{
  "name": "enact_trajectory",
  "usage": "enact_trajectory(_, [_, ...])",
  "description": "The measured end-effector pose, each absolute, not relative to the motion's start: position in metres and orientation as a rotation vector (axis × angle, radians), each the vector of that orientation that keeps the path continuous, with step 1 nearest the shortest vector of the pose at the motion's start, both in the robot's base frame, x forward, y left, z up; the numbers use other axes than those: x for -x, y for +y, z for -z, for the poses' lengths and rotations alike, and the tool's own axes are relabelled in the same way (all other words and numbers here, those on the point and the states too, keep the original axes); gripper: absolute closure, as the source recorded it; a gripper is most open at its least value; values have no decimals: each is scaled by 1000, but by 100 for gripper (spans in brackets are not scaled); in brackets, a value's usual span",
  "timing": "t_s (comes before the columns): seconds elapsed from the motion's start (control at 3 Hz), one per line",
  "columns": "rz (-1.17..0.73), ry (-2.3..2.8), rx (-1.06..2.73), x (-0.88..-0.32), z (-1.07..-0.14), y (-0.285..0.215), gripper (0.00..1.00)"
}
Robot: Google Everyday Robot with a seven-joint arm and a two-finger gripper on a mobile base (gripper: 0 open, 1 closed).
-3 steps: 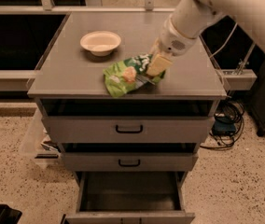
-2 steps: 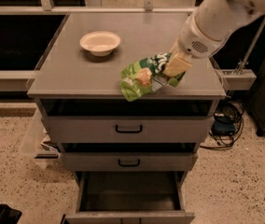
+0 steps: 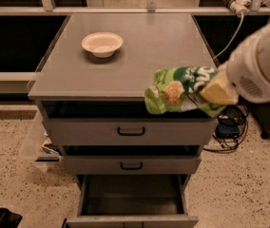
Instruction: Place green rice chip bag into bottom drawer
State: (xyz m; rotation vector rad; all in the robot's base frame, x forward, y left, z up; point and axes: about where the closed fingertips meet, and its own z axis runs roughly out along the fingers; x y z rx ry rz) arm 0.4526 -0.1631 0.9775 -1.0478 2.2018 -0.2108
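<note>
The green rice chip bag [image 3: 178, 91] is a crinkled bright-green foil bag with orange-tan chip pictures. It hangs in the air at the front right edge of the cabinet top, above the drawers. My gripper [image 3: 216, 90] is shut on the bag's right end; its yellowish fingers [image 3: 219, 91] press the foil, and the white arm comes in from the right. The bottom drawer [image 3: 131, 198] is pulled open below, a wide grey box with a dark interior.
A white bowl [image 3: 102, 43] sits on the grey cabinet top [image 3: 125, 65] at the back left. Two shallower grey drawers with black handles [image 3: 130, 131] are closed above the open one. Cables [image 3: 230, 127] lie on the floor to the right.
My gripper has lifted the bag off the cabinet top and carried it right and forward, past the front edge.
</note>
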Motion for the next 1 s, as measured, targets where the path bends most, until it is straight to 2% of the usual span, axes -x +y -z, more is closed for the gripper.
enact_trajectory(0.33, [279, 2256, 1019, -418, -964, -177, 100])
enact_trajectory(1.0, [227, 2263, 954, -409, -943, -180, 100])
